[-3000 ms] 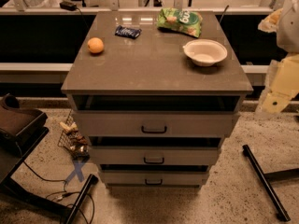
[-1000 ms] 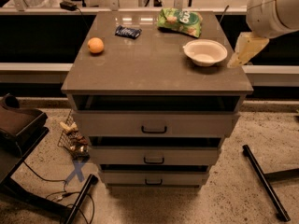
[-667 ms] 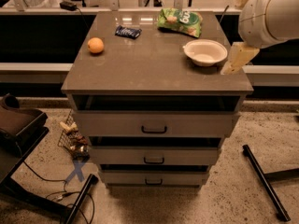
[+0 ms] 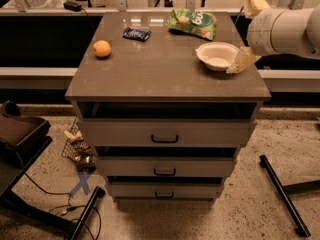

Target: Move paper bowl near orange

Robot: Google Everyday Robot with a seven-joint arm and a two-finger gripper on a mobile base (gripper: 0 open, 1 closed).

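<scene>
Camera view: I am looking down on the counter [image 4: 150, 76] from the front, with its drawers [image 4: 165, 134] below.
Claw: my claw [image 4: 235, 31] hangs over the counter's right edge, coming in from the right on a white arm [image 4: 285, 31].
Claw state: spread wide, holding nothing; one tan finger [image 4: 251, 1] points up and back, the other points down.
Lower finger: just beside the bowl's right rim; I cannot tell if it touches.
Bowl: the paper bowl [image 4: 217, 56] sits upright on the right side of the counter.
Orange: the orange [image 4: 102, 48] sits near the left edge, well apart from the bowl.
Behind the bowl: a green snack bag [image 4: 192, 23].
Back middle: a dark blue packet [image 4: 136, 33].
</scene>
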